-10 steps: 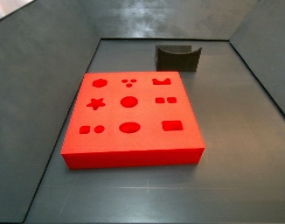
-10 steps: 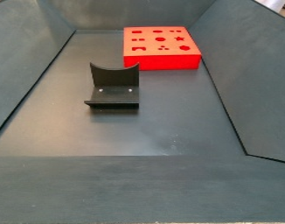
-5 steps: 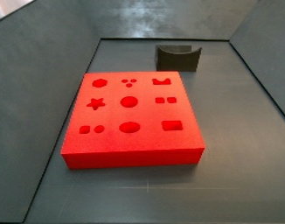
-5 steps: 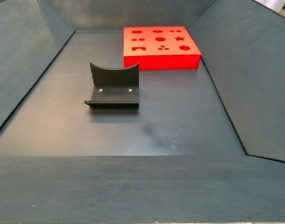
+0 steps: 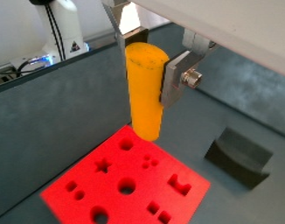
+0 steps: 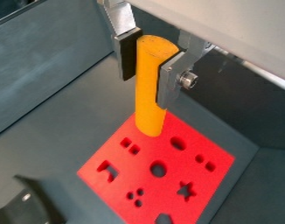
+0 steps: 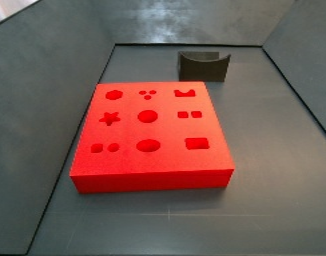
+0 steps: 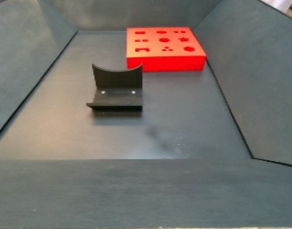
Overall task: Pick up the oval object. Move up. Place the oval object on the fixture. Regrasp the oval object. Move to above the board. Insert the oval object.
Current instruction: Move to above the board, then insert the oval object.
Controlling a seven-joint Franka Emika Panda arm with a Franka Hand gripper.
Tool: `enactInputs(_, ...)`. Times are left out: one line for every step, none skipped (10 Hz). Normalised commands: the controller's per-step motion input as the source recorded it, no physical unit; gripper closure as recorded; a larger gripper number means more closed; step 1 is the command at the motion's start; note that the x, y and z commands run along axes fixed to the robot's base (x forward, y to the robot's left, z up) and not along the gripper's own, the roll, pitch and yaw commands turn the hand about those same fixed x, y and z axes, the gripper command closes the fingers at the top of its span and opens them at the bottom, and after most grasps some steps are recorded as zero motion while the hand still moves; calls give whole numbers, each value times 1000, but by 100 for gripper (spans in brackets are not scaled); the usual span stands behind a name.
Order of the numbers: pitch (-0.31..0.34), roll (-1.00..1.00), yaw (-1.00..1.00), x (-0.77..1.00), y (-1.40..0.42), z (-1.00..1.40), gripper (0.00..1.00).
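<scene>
Wrist views both show the gripper [image 5: 152,59] clamped on the oval object [image 5: 145,92], its two silver finger plates pressed against the upper part of the peg while the rest hangs straight down, upright, beyond the fingertips [image 6: 170,80]. The peg is high above the board [image 5: 128,183]; neither side view catches the gripper or the peg at all, so the arm must be well above what those cameras cover.

By its look the yellow-orange peg is smooth, rigid and probably light, which suggests it could slip or twist in the pads if nudged sideways. The present hold near its upper end seems sensible, since it leaves the lower rounded end free to enter a cutout.

Below the gripper, the red board [image 7: 150,133] lies flat with its grid of shaped holes; the oval cutout [image 7: 148,145] is in the row nearest the camera in a side view. The fixture [image 8: 114,89] stands on the floor off to one side of the gripper, apart from the board [image 8: 164,47], and empty. Nothing visible stands between the peg and the board.
</scene>
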Motion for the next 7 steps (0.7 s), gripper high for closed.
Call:
enactInputs(-81,-398,-45,-59,11,-5,100)
enactInputs(-58,-271,-33,-46,12,-1,100)
enactInputs(0,3,0,-37,-23,0,100)
enactInputs(0,0,0,0,-126,-14,100)
enactInputs(0,-199,0,-49,-223,-686,100)
enactInputs(59,-30,157,0,-349,-957,100)
enactInputs(51,9,123,0,-477,-1000,100)
